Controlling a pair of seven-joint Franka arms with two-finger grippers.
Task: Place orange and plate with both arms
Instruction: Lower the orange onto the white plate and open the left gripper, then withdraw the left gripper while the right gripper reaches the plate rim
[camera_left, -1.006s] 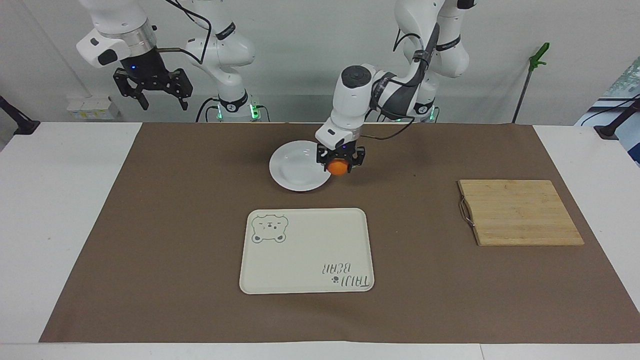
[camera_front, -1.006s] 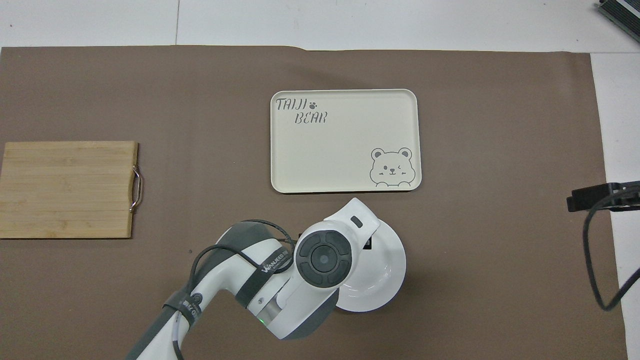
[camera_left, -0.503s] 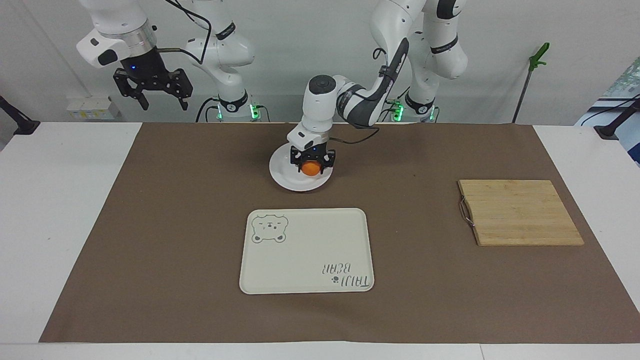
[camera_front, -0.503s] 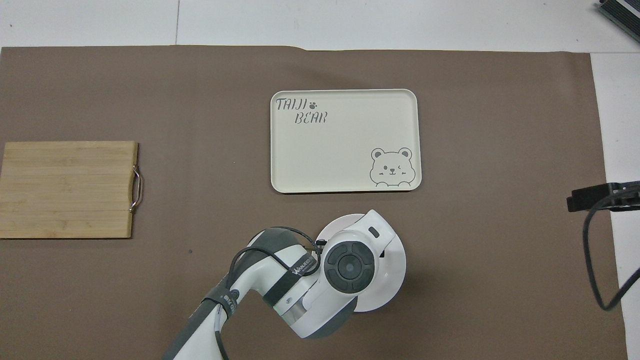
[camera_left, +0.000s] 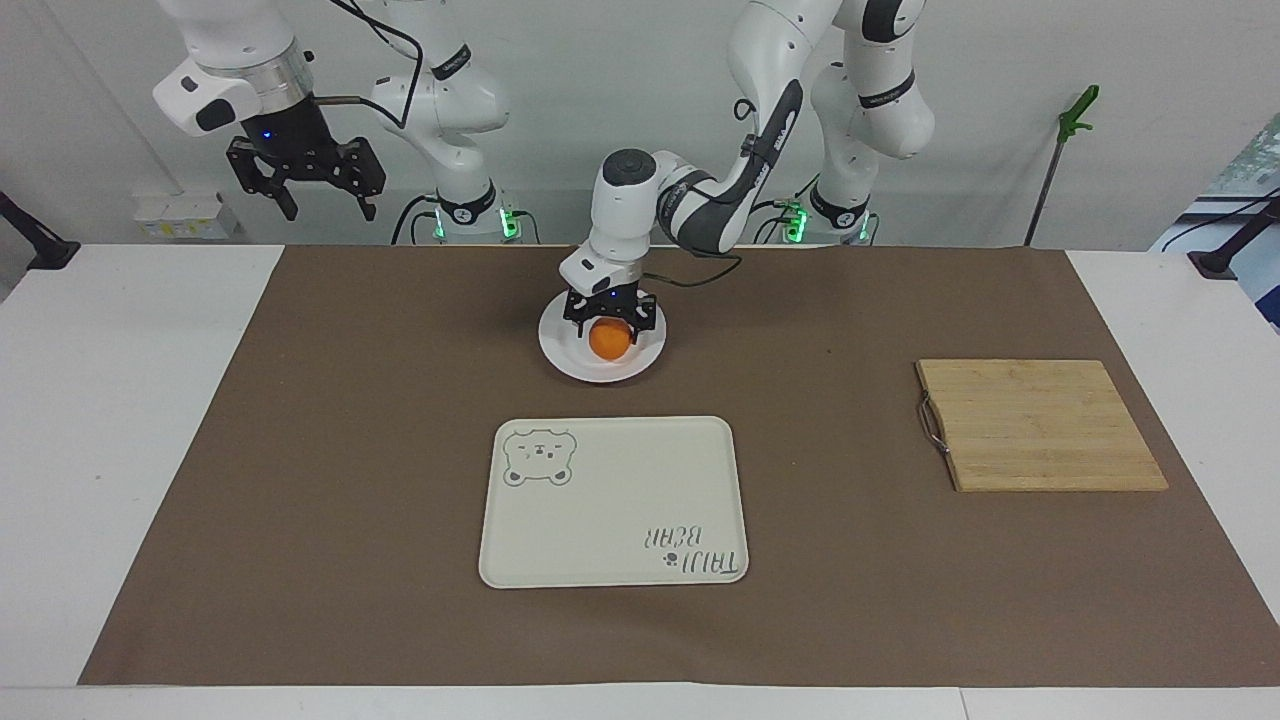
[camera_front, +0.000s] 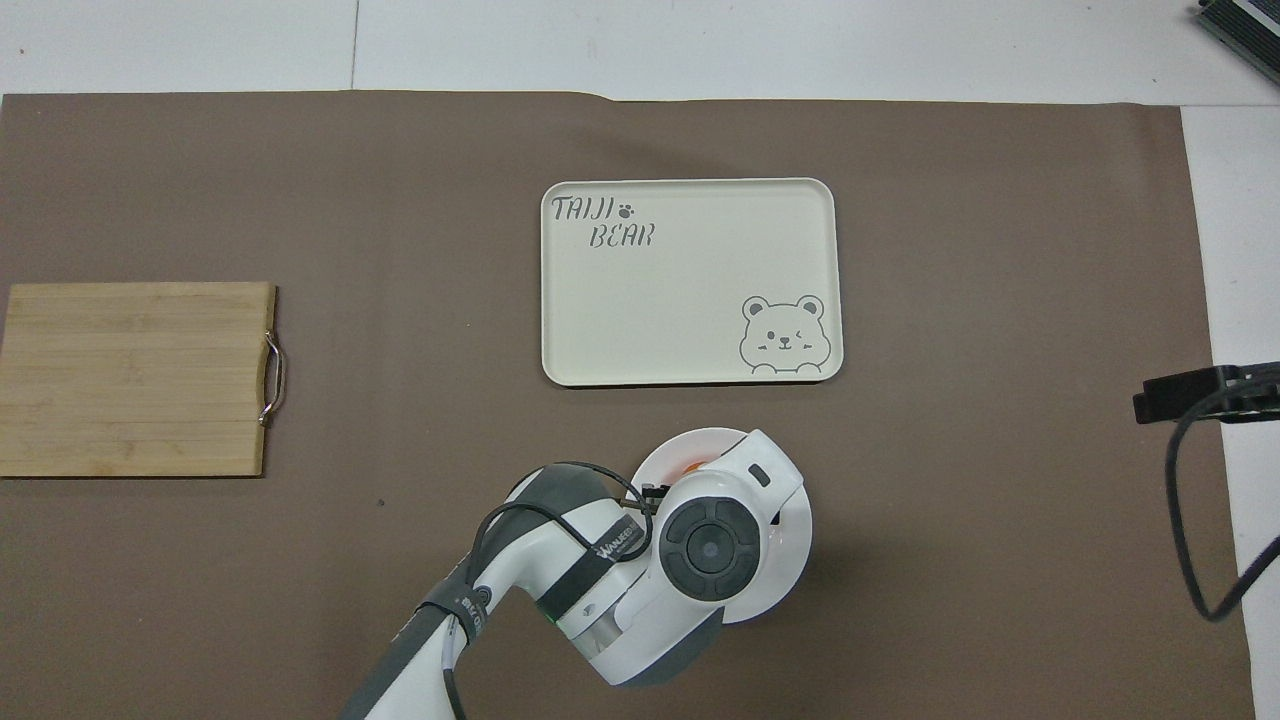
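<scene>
A small bright orange (camera_left: 609, 341) sits on the round white plate (camera_left: 570, 358), beside the tray.

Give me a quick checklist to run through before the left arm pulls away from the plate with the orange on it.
1. Orange resting on the white plate: ok, it sits inside the rim.
2. Left gripper released from the orange: cannot tell, its fingers straddle the fruit closely.
3. Plate flat on the brown mat: ok.
4. Bear-print tray free to take the plate: ok, nothing lies on it.
5. Right gripper out of the way: ok, it waits raised above the right arm's end of the table, open.
6. Bamboo cutting board off the path: ok, it lies toward the left arm's end.
</scene>
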